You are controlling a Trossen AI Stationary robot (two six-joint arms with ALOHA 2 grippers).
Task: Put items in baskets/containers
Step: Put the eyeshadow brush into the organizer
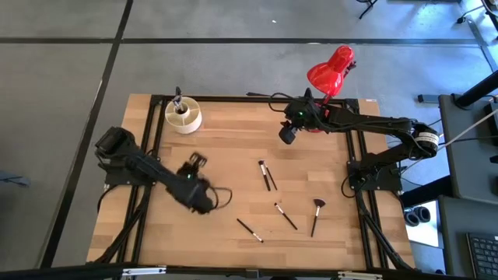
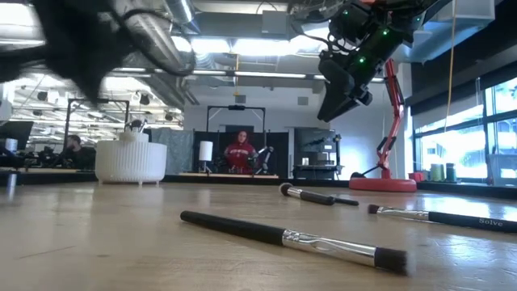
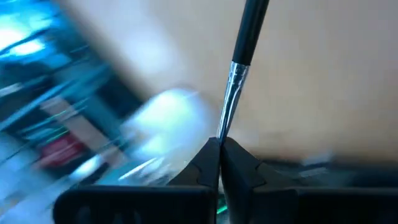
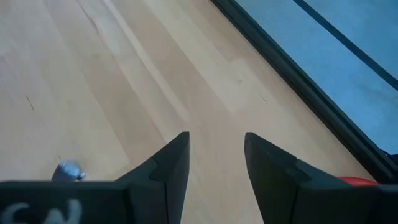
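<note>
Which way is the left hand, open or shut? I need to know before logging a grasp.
Shut. In the wrist view the left hand's fingertips meet around the metal ferrule of a makeup brush, whose dark handle points away from it.

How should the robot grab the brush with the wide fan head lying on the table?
Best guess: grip the fan brush on its thin dark handle near the middle, coming straight down from above. It lies flat on the table, apart from other brushes, so the handle is clear. The open right gripper is the free one.
</note>
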